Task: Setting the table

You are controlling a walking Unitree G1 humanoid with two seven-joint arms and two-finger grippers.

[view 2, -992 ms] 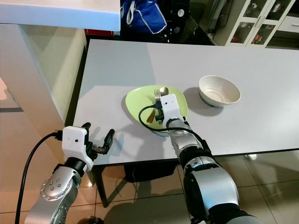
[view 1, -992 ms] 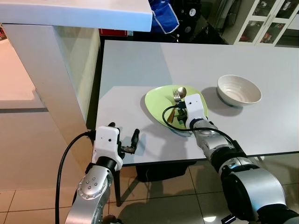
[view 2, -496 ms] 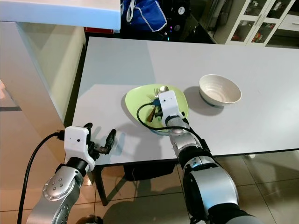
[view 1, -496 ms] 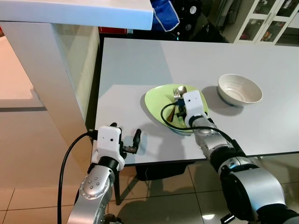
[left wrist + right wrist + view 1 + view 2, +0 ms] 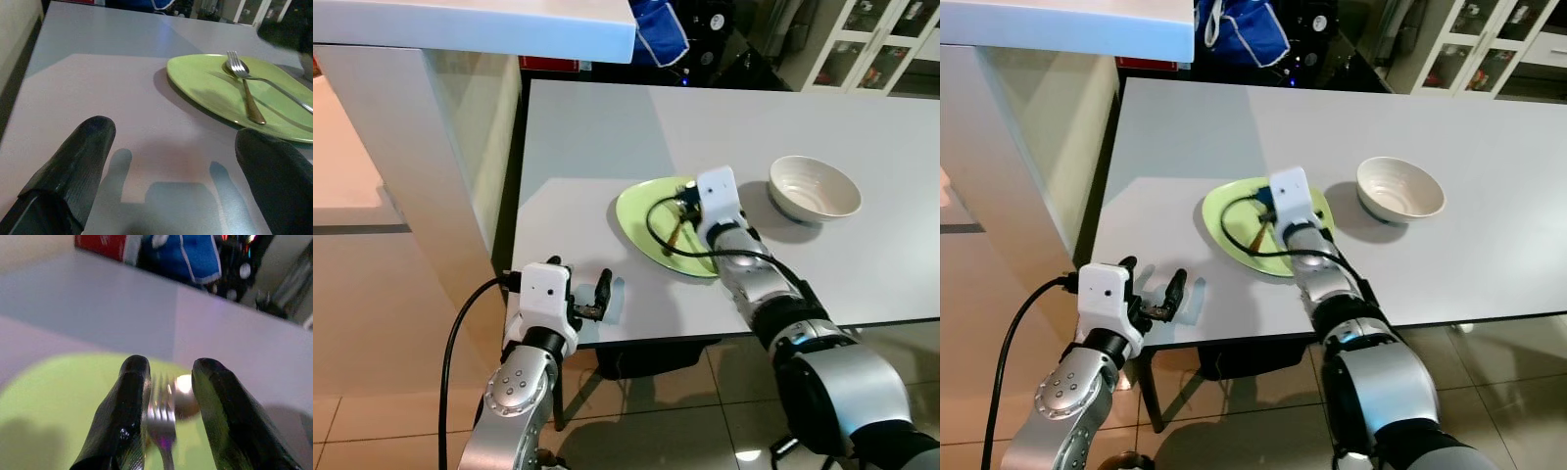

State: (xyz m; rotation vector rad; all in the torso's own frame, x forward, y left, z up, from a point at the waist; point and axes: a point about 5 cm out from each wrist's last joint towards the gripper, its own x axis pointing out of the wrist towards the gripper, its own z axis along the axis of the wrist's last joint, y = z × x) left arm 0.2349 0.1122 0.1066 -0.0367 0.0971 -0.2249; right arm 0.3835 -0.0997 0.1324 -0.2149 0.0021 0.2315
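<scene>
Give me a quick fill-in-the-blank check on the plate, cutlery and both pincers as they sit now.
1. The fork and spoon lie on the ____ plate.
2. The right pincer is over the plate, its fingers on either side of the ____.
3. The white bowl sits on the plate's ____ side.
4. The left pincer, near the table edge, is ____.

Missing words: green; fork; right; open

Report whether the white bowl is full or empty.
Empty. The white bowl stands upright on the table, and its bare pale inside shows nothing in it.
</scene>
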